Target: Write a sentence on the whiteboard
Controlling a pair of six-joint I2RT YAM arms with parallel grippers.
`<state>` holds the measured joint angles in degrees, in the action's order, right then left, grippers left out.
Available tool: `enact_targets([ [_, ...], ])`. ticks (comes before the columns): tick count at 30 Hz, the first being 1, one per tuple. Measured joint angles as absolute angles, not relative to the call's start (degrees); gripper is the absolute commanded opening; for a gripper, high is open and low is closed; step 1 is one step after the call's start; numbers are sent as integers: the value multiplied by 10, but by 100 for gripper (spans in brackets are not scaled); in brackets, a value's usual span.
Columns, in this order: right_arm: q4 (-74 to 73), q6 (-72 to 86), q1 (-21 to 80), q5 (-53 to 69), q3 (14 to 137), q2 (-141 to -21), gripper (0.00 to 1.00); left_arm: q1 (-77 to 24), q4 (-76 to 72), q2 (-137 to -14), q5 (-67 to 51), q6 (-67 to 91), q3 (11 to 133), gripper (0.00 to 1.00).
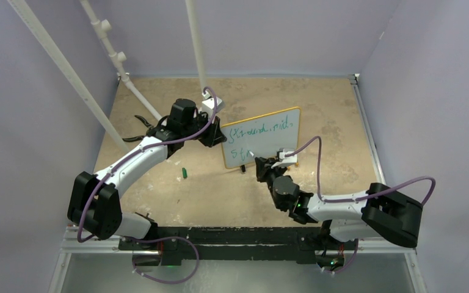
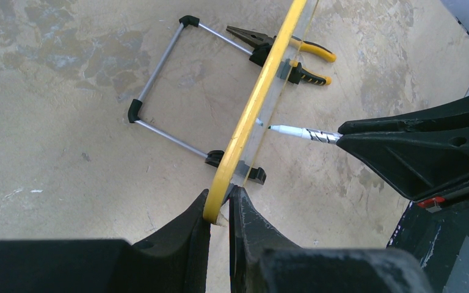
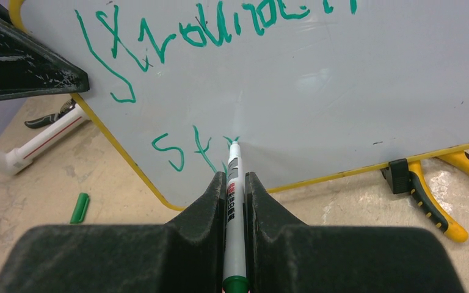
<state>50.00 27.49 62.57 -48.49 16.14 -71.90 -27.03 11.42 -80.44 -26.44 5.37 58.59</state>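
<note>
The whiteboard point(image 1: 262, 137), yellow-framed, stands upright near the table's middle. Green handwriting of the sentence point(image 3: 220, 24) fills an upper line, and a few letters point(image 3: 189, 149) begin a lower line. My left gripper point(image 2: 220, 204) is shut on the board's yellow edge point(image 2: 250, 116) at its left side. My right gripper point(image 3: 235, 180) is shut on a white marker point(image 3: 234, 213) with a green end. The marker's tip point(image 3: 234, 144) touches the board at the lower line. From the left wrist view the marker point(image 2: 302, 133) meets the board's face.
A green marker cap point(image 1: 184, 173) lies on the table left of the board. Yellow-handled pliers point(image 2: 293, 52) lie behind the board. A metal stand frame point(image 2: 159, 79) props the board from behind. White pipes point(image 1: 110, 49) rise at the back left.
</note>
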Motion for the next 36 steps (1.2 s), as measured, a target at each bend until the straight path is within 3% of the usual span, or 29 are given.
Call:
enact_targets([
  [36, 501, 272, 606, -482, 161, -731, 0, -270, 114, -804, -262, 54, 586, 0],
])
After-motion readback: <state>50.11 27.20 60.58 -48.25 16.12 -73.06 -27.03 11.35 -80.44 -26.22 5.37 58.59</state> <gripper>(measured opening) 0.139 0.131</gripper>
